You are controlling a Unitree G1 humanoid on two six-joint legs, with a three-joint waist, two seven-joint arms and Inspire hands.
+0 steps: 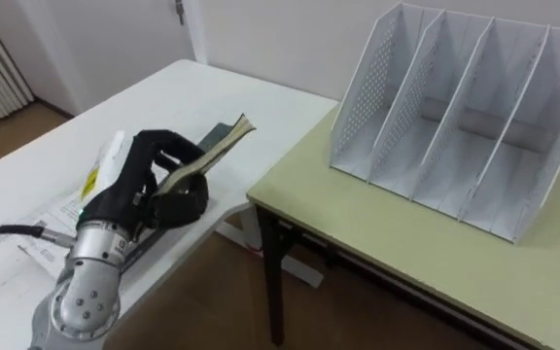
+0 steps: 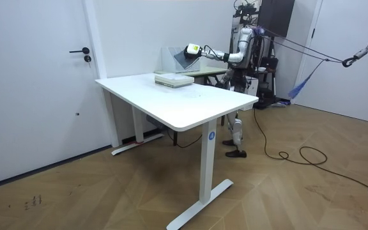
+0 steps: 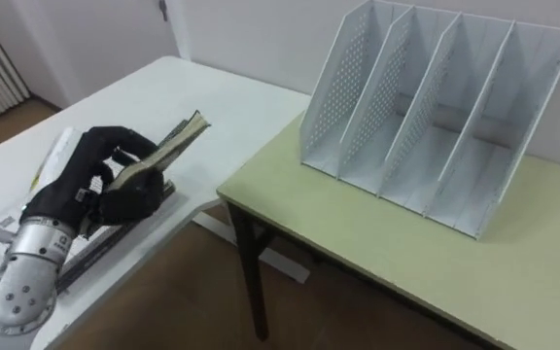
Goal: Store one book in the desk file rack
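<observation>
Two surfaces stand side by side with their edges meeting. On the right surface, toward its back, stands the file rack, its compartments in a row from left to right and open to the front. Over the left surface, near its right edge, the left hand is curled round the book, which is tilted, clear of the surface, its free end toward the rack. Papers lie on that surface left of the hand. In the room view a stack of books lies at the surface's far end, before the robot.
</observation>
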